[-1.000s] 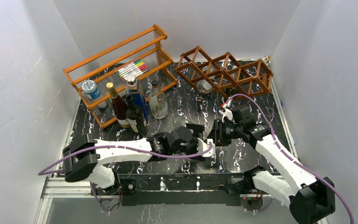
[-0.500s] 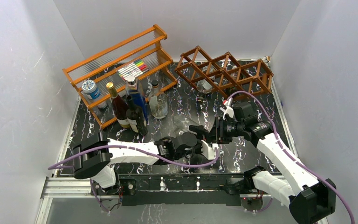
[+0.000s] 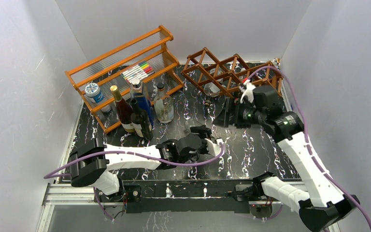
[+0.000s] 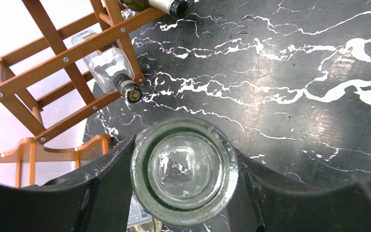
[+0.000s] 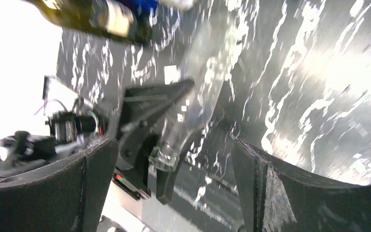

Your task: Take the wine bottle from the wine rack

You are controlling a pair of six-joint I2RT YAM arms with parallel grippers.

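The right arm has swung away from the left arm and up toward the wine rack (image 3: 232, 72). Its end effector (image 3: 223, 116) now hangs just in front of the rack's near side, fingers spread wide with nothing between them. The left end effector (image 3: 206, 139) is clamped on the clear wine bottle (image 4: 183, 169), whose round glass end fills the gap between the fingers in the left wrist view. That bottle is out of the rack, well in front of it over the table (image 3: 261, 145). A second clear bottle (image 4: 108, 67) lies in a low cell of the rack, its capped neck poking out. A dark bottle (image 4: 166, 5) with a cream label shows beside the same beam. No lettering on that label can be read.
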